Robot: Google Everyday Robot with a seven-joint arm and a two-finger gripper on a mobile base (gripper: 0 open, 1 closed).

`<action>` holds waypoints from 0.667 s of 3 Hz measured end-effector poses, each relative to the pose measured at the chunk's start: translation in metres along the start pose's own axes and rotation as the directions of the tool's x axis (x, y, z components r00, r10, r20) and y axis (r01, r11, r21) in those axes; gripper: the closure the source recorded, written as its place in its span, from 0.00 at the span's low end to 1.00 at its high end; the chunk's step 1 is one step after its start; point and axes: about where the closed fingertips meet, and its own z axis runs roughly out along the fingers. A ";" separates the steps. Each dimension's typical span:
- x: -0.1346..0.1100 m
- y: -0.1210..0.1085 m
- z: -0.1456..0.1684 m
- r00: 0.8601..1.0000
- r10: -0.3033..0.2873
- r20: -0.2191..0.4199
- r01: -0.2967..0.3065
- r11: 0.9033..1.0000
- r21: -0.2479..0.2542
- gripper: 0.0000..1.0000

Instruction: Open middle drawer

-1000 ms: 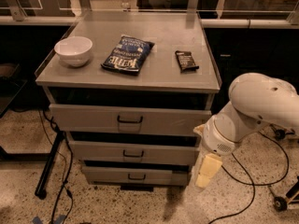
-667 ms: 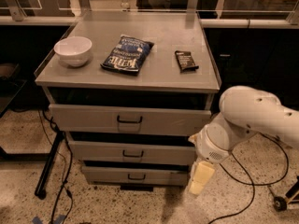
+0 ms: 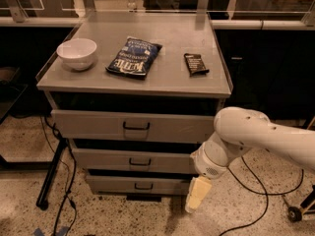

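Note:
The middle drawer [image 3: 133, 160] is the grey metal front between the taller top drawer [image 3: 98, 125] and the slim bottom drawer [image 3: 113, 185]. Its small black loop handle [image 3: 140, 162] sits at centre. Its front lies in line with the other fronts, and no tray shows. My gripper [image 3: 196, 195] is cream-coloured and points down. It hangs in front of the cabinet's lower right corner, right of and below the middle drawer's handle, beside the bottom drawer's right end. It holds nothing that I can see.
On the cabinet top [image 3: 167, 80] lie a white bowl [image 3: 77, 53], a dark chip bag [image 3: 134, 57] and a small dark bar [image 3: 196, 64]. Cables [image 3: 64, 200] trail on the floor at the left, and a black stand leg [image 3: 51, 173] leans there. A caster [image 3: 294, 213] is at the right.
My arm has swung left towards the cabinet front. The gripper has moved left, from beside the cabinet's right edge to in front of the bottom drawer's right end. The drawers have not moved.

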 end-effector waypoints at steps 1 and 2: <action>0.003 0.003 0.010 1.000 0.003 0.000 -0.003 1.000 0.003 0.00; 0.010 0.000 0.030 1.000 0.016 0.006 -0.016 0.999 0.030 0.00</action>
